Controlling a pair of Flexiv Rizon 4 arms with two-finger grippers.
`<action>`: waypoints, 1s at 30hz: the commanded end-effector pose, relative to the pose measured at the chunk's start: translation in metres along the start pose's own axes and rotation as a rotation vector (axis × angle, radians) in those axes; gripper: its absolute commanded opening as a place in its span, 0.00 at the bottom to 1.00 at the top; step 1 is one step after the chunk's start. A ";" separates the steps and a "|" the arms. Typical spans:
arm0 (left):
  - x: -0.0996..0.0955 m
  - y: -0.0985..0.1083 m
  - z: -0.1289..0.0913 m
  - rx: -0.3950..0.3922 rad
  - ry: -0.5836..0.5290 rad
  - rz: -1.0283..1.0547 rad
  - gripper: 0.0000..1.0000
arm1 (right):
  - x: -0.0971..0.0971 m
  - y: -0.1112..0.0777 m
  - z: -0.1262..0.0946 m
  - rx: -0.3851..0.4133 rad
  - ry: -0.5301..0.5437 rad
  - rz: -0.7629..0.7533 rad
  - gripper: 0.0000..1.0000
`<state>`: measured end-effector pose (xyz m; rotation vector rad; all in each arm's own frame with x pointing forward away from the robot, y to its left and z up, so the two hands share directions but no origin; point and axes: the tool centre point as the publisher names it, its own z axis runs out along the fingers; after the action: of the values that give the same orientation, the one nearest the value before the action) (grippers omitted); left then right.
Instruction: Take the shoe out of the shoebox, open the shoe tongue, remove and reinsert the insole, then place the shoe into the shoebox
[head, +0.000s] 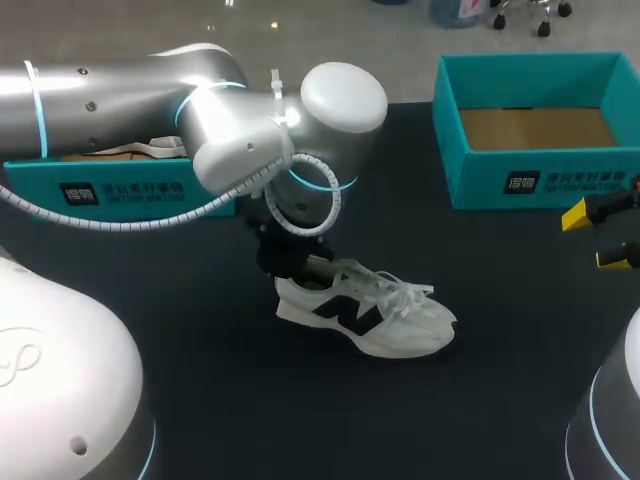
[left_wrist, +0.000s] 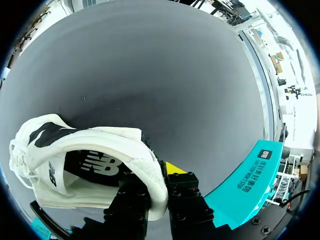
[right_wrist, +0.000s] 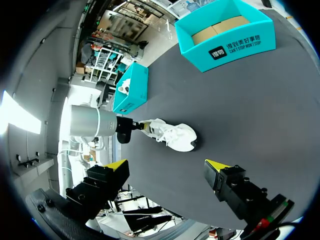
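**Left gripper (head: 290, 262) holds the white shoe (head: 365, 310) by the heel**

The white shoe, with a black mark on its side, is out on the dark table (head: 200, 400), between the two teal boxes and nearer to the robot than both. Its toe points toward the right side and its laces lie loose on top. The left arm comes in over the table from the left. In the left wrist view the left gripper (left_wrist: 159, 175) is clamped on the heel wall of the shoe (left_wrist: 90, 165), one finger inside the opening and one outside.

The right gripper (right_wrist: 166, 165) hangs at the right edge of the table, well apart from the shoe, with its fingers spread wide and nothing between them.

The right shoebox (head: 540, 130) stands open and shows only its brown cardboard bottom. The left shoebox (head: 120, 185) is partly hidden behind the left arm.
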<state>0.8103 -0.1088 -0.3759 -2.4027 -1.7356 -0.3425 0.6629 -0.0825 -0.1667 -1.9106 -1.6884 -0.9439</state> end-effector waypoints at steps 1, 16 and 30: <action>-0.001 0.005 0.001 0.015 -0.009 0.005 0.48 | 0.000 -0.010 -0.003 -0.046 -0.002 0.002 1.00; 0.006 -0.026 -0.062 0.087 -0.168 -0.342 1.00 | 0.000 -0.010 -0.003 -0.046 -0.002 0.002 1.00; 0.060 -0.026 -0.060 0.368 -0.198 -1.027 1.00 | 0.000 -0.010 -0.003 -0.046 -0.002 0.002 1.00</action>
<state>0.7951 -0.0752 -0.3005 -1.6690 -2.4808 -0.0610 0.6629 -0.0825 -0.1667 -1.9107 -1.6883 -0.9439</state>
